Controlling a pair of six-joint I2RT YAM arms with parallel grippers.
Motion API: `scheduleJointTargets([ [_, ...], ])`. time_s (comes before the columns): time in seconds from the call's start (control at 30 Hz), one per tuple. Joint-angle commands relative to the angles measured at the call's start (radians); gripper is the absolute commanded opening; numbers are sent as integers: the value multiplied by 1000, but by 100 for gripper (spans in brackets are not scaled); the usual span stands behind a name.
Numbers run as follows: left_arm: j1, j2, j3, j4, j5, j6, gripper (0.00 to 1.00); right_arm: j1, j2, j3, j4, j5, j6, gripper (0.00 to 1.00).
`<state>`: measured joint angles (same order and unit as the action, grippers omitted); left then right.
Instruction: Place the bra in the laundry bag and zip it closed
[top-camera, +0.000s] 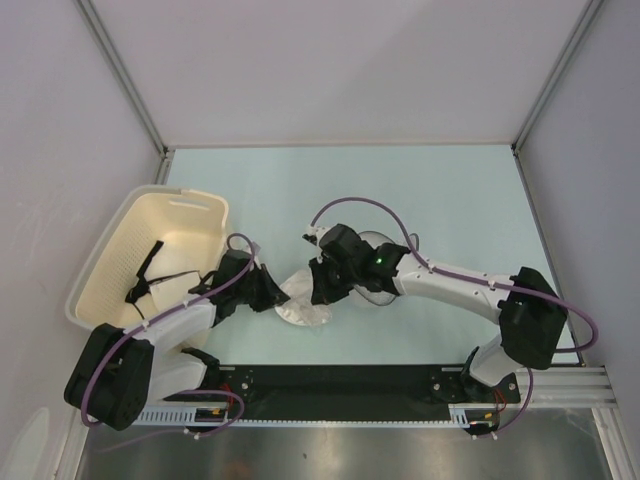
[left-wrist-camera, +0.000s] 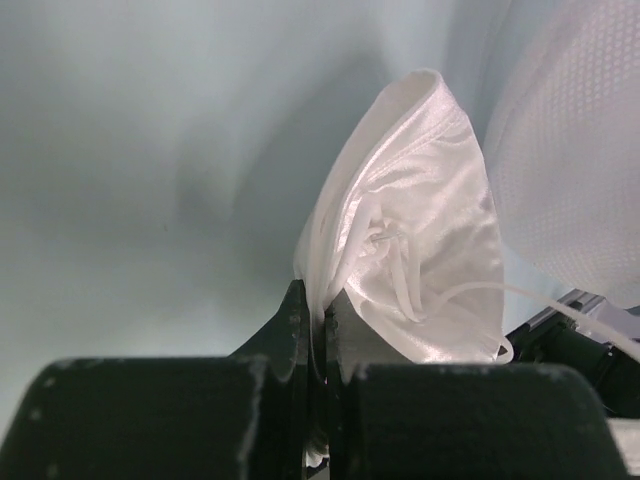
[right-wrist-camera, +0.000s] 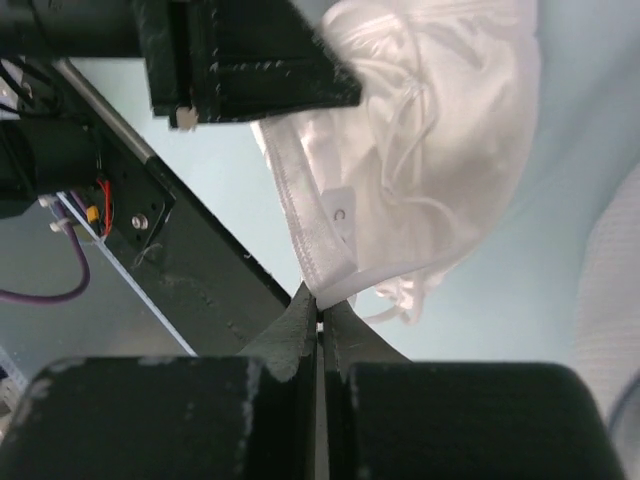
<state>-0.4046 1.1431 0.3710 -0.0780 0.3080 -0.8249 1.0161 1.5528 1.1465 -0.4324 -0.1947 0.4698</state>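
Observation:
The bra (top-camera: 300, 308), shiny white fabric, hangs bunched between my two grippers near the table's front middle. My left gripper (top-camera: 278, 295) is shut on one fold of it; in the left wrist view the bra (left-wrist-camera: 410, 230) rises from the closed left gripper (left-wrist-camera: 320, 305). My right gripper (top-camera: 318, 290) is shut on the bra's stitched edge (right-wrist-camera: 420, 150), its tips (right-wrist-camera: 320, 303) pinching the hem. The laundry bag (top-camera: 372, 297), round white mesh, lies just right of the bra, mostly under my right wrist. Its mesh shows in the left wrist view (left-wrist-camera: 575, 150).
A large cream basket (top-camera: 110, 250) stands at the left with a black strappy garment (top-camera: 150, 275) inside. The black mounting rail (top-camera: 340, 380) runs along the near edge and shows in the right wrist view (right-wrist-camera: 190, 270). Walls enclose the table's back and sides.

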Motion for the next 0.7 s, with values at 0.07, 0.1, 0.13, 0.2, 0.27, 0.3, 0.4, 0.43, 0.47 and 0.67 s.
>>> scheduleJointTargets([
  [0.07, -17, -11, 36, 9, -3, 46, 0, -63, 113, 84, 46, -87, -40, 0],
  [0.1, -17, -16, 36, 12, 3, 49, 0, -62, 140, 82, 61, -86, -46, 0],
  [0.13, -19, -17, 37, 11, 11, 52, 0, -62, 150, 79, 72, -86, -48, 0],
  [0.2, -19, -14, 36, 24, 26, 63, 0, -62, 173, 79, 102, -104, -52, 0],
  [0.27, -19, -14, 29, 37, 45, 66, 0, -59, 204, 91, 112, -112, -59, 0],
  [0.3, -19, -14, 28, 50, 49, 64, 0, -60, 214, 102, 97, -114, -60, 0],
  [0.4, -19, -19, 11, 95, 74, 46, 0, -60, 273, 183, -16, -111, -83, 4],
  [0.43, -19, -22, 2, 115, 82, 35, 0, -60, 274, 194, -38, -114, -95, 16],
  [0.47, -19, -23, -3, 133, 92, 29, 0, -59, 270, 205, -54, -117, -97, 22],
  [0.67, -16, -25, -32, 138, 112, 18, 0, -56, 193, 216, -164, -118, -100, 53],
])
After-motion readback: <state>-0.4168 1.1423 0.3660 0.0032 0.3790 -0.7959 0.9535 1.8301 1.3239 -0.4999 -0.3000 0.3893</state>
